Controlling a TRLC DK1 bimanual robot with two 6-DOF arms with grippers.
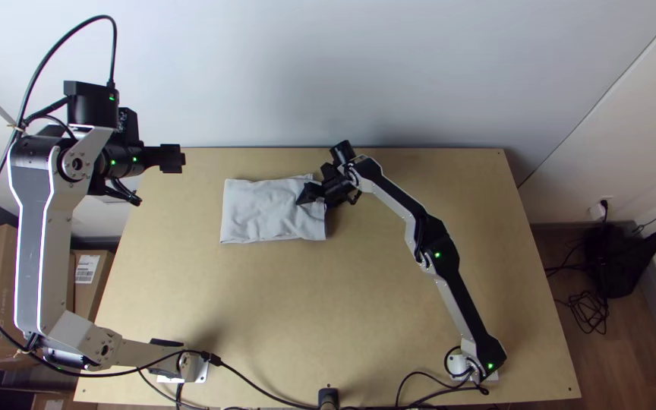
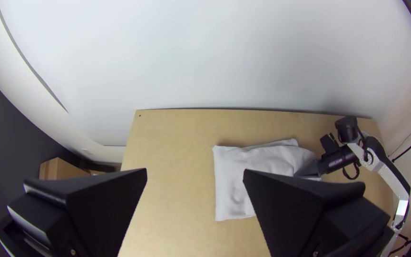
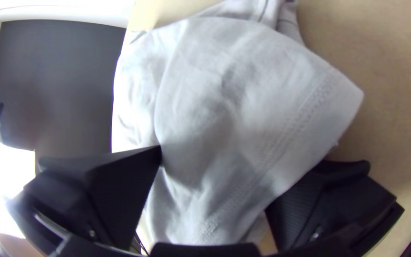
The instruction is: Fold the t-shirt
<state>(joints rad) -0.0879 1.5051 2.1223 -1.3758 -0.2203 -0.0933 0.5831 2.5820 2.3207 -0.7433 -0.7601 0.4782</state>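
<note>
Evidently the work is at the shirt's right-hand end: the right pincer has its fingers well apart, with cloth between them. The left pincer also stands open, off beyond the left side of the bench, touching no cloth. The t-shirt lies toward the far edge of the bench, in a compact, roughly rectangular bundle of layers with some wrinkles; a flap with a stitched hem shows between the right fingers.

I'd judge the folding well along, with this end being taken to move the folded shirt aside. The next move probably calls for closing on the wanted layers, then a lift and carry of the whole bundle toward the bench's right edge. Catching too few layers could skew it.

Farther out, a cardboard box bears a white label, its print left unread.
</note>
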